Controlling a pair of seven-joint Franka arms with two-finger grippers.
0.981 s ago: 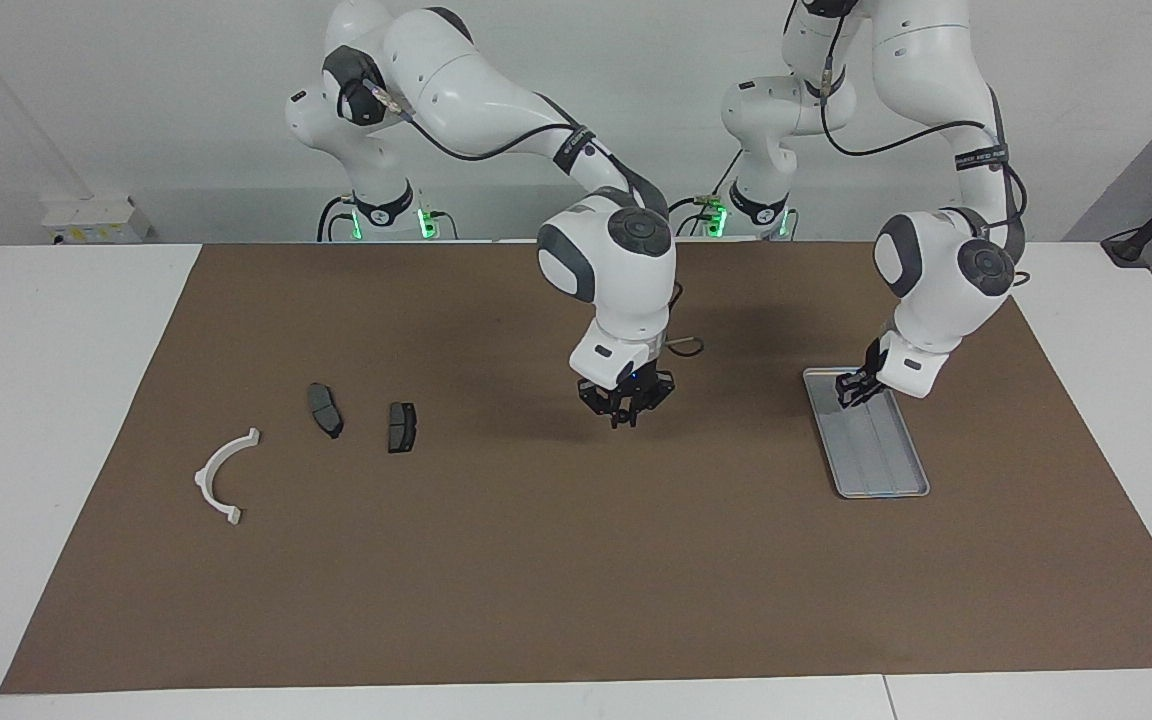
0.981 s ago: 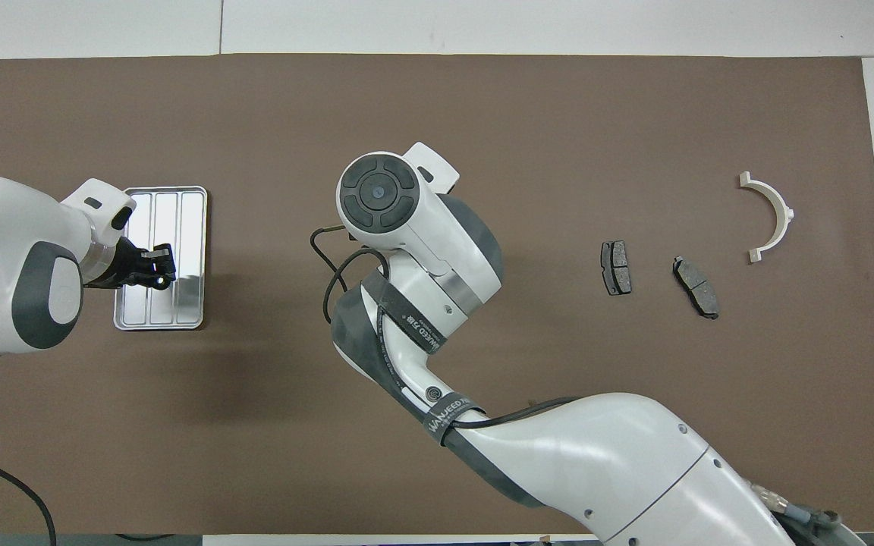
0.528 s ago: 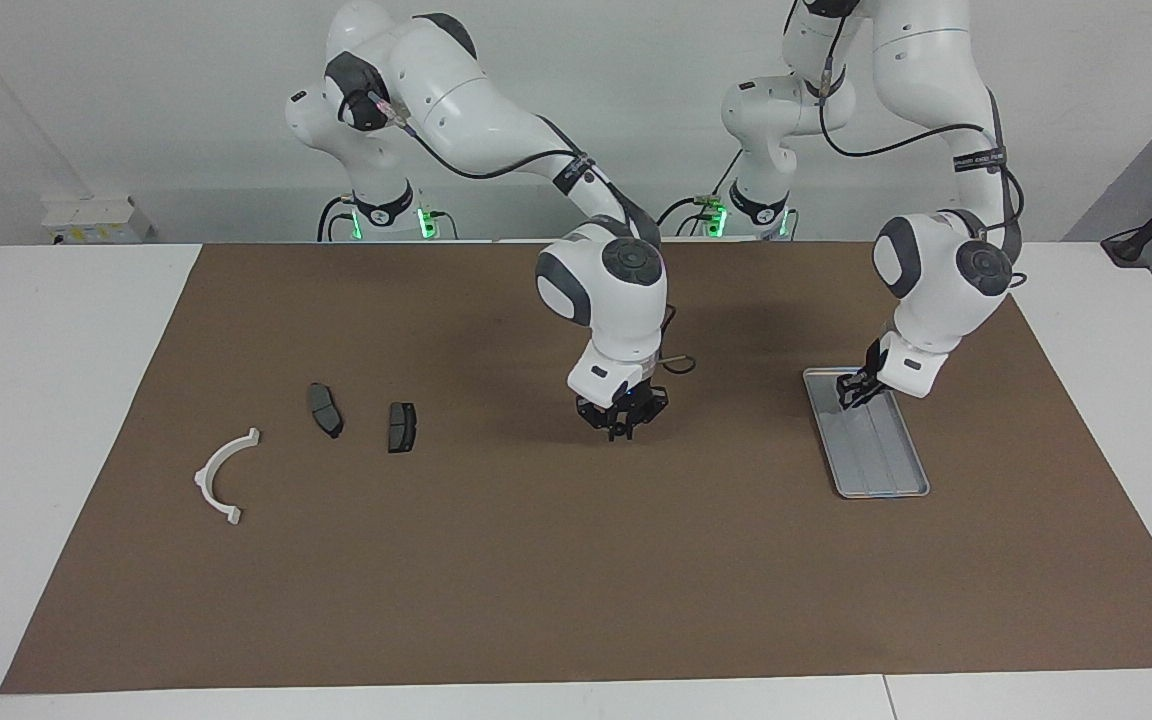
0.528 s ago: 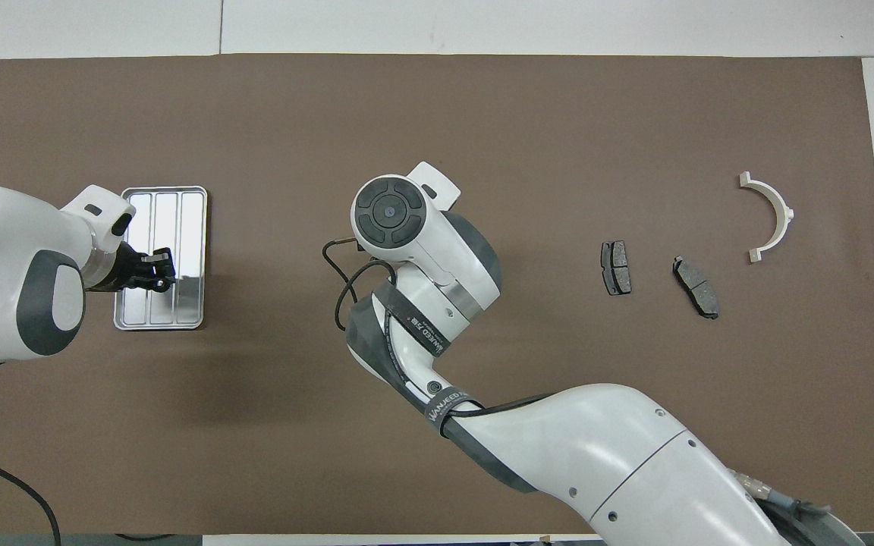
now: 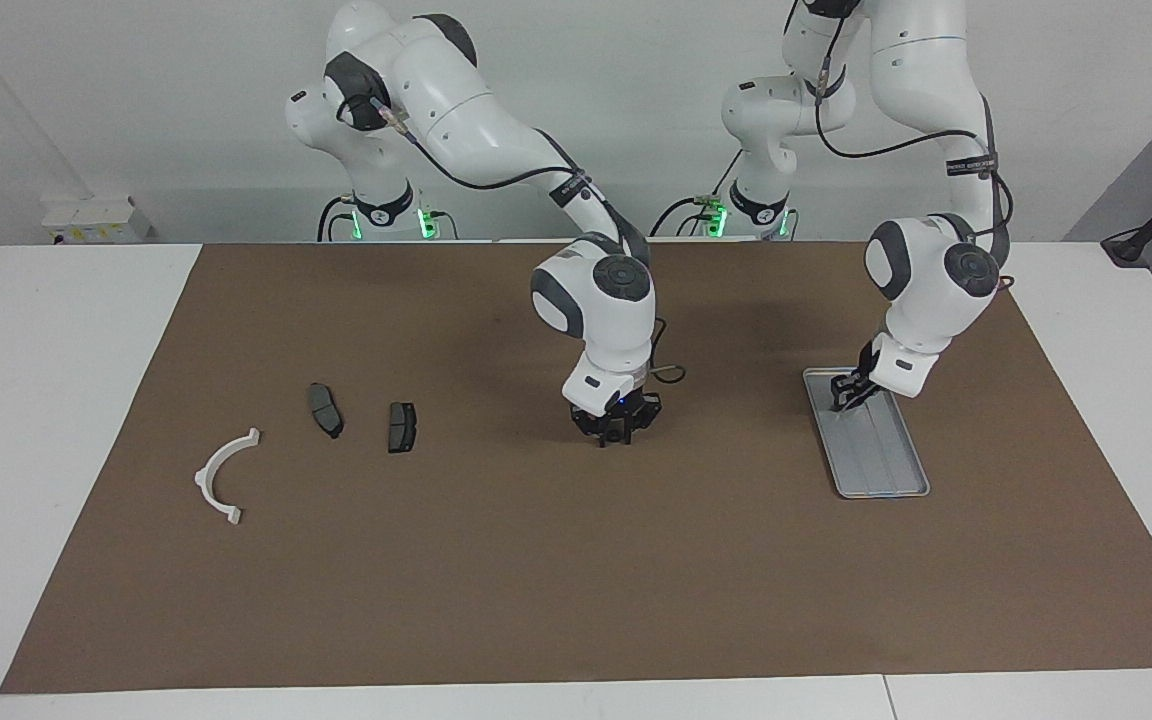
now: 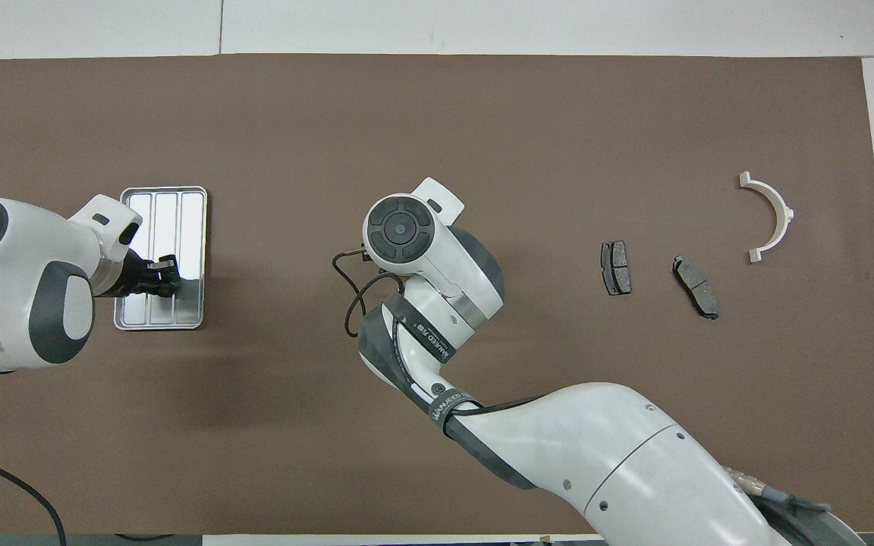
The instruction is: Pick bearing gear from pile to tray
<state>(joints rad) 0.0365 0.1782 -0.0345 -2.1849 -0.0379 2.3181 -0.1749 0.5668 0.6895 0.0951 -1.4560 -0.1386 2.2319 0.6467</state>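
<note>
- Landmark: the tray, a shallow ridged silver rectangle, lies flat on the brown mat toward the left arm's end of the table.
- The left gripper is low over the end of the tray nearer the robots, tips at or just above the tray floor; contact cannot be confirmed. Whether its jaws are parted or closed cannot be told, and no part is seen between them.
- The right gripper is well apart from the tray, toward the right arm's end, low over bare mat at mid-table. In the overhead view it is hidden under its own wrist. Its jaw state cannot be told; no held item is discernible.
- The pile lies well apart from the tray, toward the right arm's end of the mat: two dark plates and side by side, not touching.
- The white half-ring bracket lies farthest from the tray, slightly farther from the robots than the plates.
- No bearing gear can be made out, either in the tray or on the mat.
</note>
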